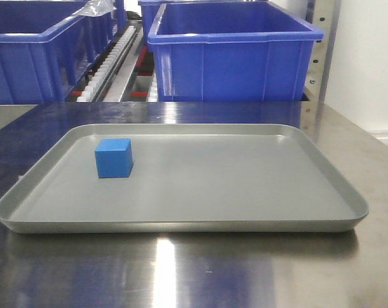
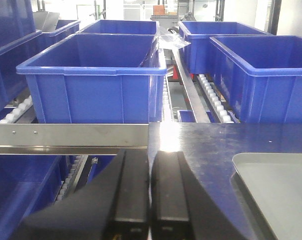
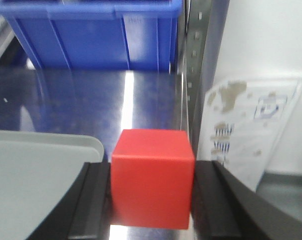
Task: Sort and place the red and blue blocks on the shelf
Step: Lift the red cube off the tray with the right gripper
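Red block [image 3: 153, 175] clamped between right jaws; left jaws pressed together, empty, bases cut off; blue block [image 1: 114, 157] in tray [image 1: 181, 224].

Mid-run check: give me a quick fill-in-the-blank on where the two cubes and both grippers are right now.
The right gripper is ____ on the small matte red cube.
The small matte blue cube lies on the shallow grey tray, toward its ____ side in the front view.
The left gripper, jaws together, holds ____.
Missing: shut; left; nothing.
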Robot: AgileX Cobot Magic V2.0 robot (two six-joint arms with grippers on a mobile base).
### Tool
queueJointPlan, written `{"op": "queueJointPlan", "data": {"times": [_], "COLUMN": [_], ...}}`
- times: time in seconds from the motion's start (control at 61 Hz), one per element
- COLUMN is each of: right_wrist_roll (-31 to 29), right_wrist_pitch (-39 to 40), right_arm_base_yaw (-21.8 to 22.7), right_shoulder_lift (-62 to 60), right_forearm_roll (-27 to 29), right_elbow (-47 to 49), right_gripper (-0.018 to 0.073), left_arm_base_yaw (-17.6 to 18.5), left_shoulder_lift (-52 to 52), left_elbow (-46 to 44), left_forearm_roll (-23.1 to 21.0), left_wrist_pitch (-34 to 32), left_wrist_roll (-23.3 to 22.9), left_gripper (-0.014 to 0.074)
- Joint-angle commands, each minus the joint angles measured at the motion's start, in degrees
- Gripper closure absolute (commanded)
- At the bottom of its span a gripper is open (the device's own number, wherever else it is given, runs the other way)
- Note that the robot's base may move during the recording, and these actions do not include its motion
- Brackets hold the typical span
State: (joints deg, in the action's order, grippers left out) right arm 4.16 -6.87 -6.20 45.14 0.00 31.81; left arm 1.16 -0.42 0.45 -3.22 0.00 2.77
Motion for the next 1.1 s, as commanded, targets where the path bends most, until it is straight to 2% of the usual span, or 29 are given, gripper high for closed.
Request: {"op": "queueJointPlan", "data": {"times": [0.0, 0.229, 0.459, 1.081], "right_wrist_roll": [-0.68, -0.68, -0.68, -0.68], "right_wrist_pitch": [9.34, 9.61, 7.30, 6.22], "right_arm_base_yaw": [0.36, 0.36, 0.36, 0.36], "right_shoulder_lift": [-5.37, -19.09, -30.16, -31.69], "right_forearm_roll": [-0.34, -0.34, -0.34, -0.34], "right_elbow": [-2.87, -9.56, -12.24, -12.24], "right_gripper": [0.0502, 0.0502, 0.0502, 0.0502], "left_arm_base_yaw": [0.01, 0.01, 0.01, 0.01], "left_shoulder_lift": [-0.66, -0.66, -0.66, -0.66], "left_elbow": [1.44, 1.44, 1.44, 1.44], "left_forearm_roll": [-0.52, -0.52, -0.52, -0.52], "left_wrist_pitch": [-4.78, -4.78, -4.78, -4.78], "left_wrist_roll": [-0.08, -0.08, -0.08, -0.08], "left_gripper": [0.0472, 0.0472, 0.0472, 0.0472]}}
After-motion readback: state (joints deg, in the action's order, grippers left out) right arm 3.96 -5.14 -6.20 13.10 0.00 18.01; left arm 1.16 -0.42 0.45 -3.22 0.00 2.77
